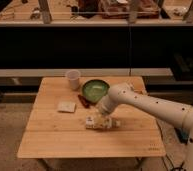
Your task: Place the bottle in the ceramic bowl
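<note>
One risk stands out: with the tool (104, 119) low on the bottle (92, 123), lying on the desk (55, 140) near the ceramic bowl (94, 90), grip impossible to judge, an off-centre hold could drop it short.

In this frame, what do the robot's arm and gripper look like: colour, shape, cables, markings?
The arm is cream-white, made of smooth, thick tubular segments, with a bulbous rounded joint bearing a few small dark dots. No loose cables or lettering show on it. The gripper, low over the wooden table in front of the ceramic bowl, looks equally pale.
</note>
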Robot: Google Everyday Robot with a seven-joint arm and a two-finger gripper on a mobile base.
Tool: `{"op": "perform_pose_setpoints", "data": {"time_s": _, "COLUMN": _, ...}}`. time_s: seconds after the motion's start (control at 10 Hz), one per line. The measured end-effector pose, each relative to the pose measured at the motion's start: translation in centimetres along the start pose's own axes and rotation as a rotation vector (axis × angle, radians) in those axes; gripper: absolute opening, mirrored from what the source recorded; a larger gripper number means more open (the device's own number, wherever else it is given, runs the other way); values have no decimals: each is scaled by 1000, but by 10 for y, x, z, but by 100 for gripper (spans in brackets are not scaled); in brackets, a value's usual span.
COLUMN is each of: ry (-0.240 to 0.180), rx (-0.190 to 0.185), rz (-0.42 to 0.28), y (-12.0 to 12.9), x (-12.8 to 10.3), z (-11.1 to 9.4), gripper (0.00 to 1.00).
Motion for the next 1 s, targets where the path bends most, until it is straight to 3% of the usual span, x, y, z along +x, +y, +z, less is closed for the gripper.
{"op": "perform_pose_setpoints", "data": {"time_s": 0.3, "ry": 12, "rx": -1, "rz": 8, "y": 9, "x": 6, "z": -11, "gripper": 49}}
{"op": "perform_pose_setpoints", "data": {"time_s": 0.6, "ry": 21, "rx": 0, "rz": 23, "y": 9, "x": -1, "z": -3, "gripper": 48}}
{"op": "perform_pose_setpoints", "data": {"time_s": 0.8, "ry": 49, "rx": -6, "rz": 39, "y": 22, "x": -13, "z": 9, "gripper": 46}}
{"op": "perform_pose_setpoints", "data": {"time_s": 1.0, "ry": 85, "rx": -4, "rz": 62, "y": 36, "x": -19, "z": -1, "gripper": 30}}
